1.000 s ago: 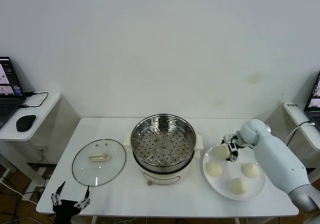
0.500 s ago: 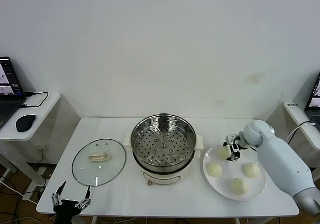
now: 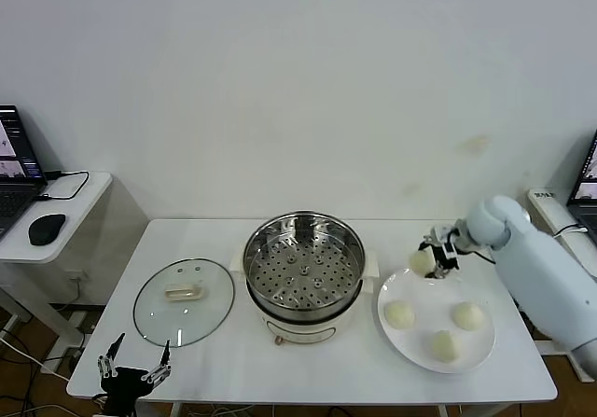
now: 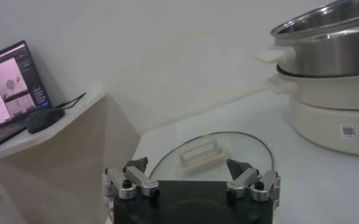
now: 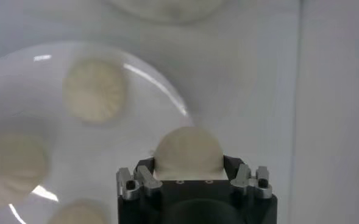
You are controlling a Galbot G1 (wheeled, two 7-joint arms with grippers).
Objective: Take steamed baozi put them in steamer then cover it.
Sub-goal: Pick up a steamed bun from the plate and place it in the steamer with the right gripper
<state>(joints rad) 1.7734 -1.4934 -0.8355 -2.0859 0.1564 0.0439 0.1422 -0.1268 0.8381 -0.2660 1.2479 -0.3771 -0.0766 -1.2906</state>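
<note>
Gripping one round cream-white dough bun (image 3: 423,261), the right gripper (image 3: 436,257) held it above the flat white plate (image 3: 471,347); best carried level over the shiny stainless-steel steamer pot (image 3: 305,266). The left gripper (image 3: 131,371) hung open by the table's front edge.

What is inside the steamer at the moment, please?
Only the perforated steel tray shows inside the steamer, with no baozi on it. Whatever lies below that tray is hidden.

We count four baozi: one (image 3: 422,260) in our right claw (image 3: 435,257) and three (image 3: 399,315) on one white plate (image 3: 476,347). One steamer (image 3: 304,270), one glass cover (image 3: 184,301), one table (image 3: 317,370).
</note>
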